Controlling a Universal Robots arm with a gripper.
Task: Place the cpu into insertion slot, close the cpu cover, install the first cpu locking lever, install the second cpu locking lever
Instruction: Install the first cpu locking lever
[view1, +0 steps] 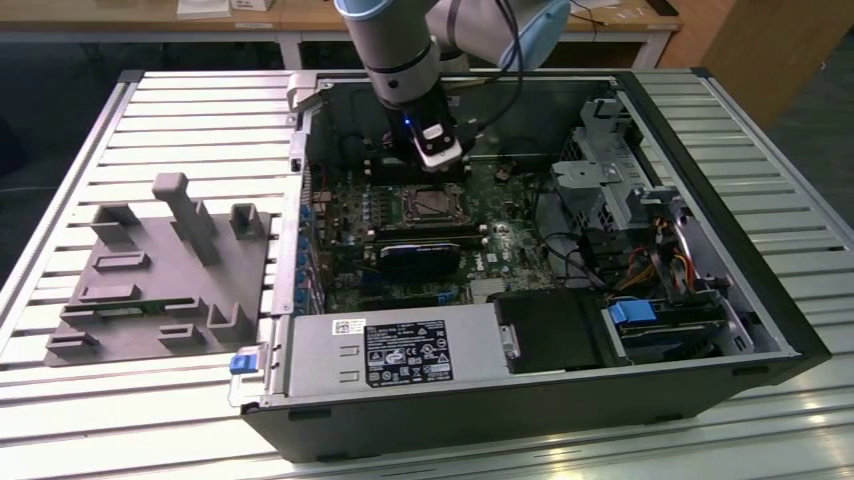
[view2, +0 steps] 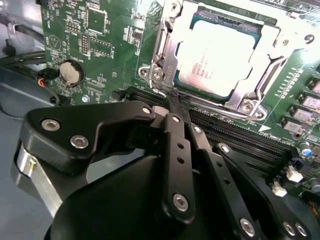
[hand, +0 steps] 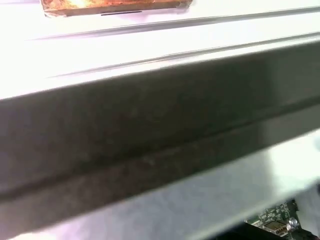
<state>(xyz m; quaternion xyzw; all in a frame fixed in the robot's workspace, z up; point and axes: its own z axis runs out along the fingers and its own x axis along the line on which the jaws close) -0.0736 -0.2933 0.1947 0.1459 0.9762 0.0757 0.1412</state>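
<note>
Cpu (view2: 220, 55) is sitting in the slot (view2: 186, 91) on the motherboard (view2: 95, 45), with the cover (view2: 172, 37) lying closed around it. Print on its lid is showing but blurring too much to read. Gripper (view2: 175, 96) is hovering just beside the cover's corner, fingers pressed together, its body hiding the memory slots (view2: 250, 137) partly.

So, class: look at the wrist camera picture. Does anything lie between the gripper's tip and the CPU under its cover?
Nothing visible does. In the second wrist view the gripper sits right at the corner of the cpu cover, which lies over the cpu.
</note>
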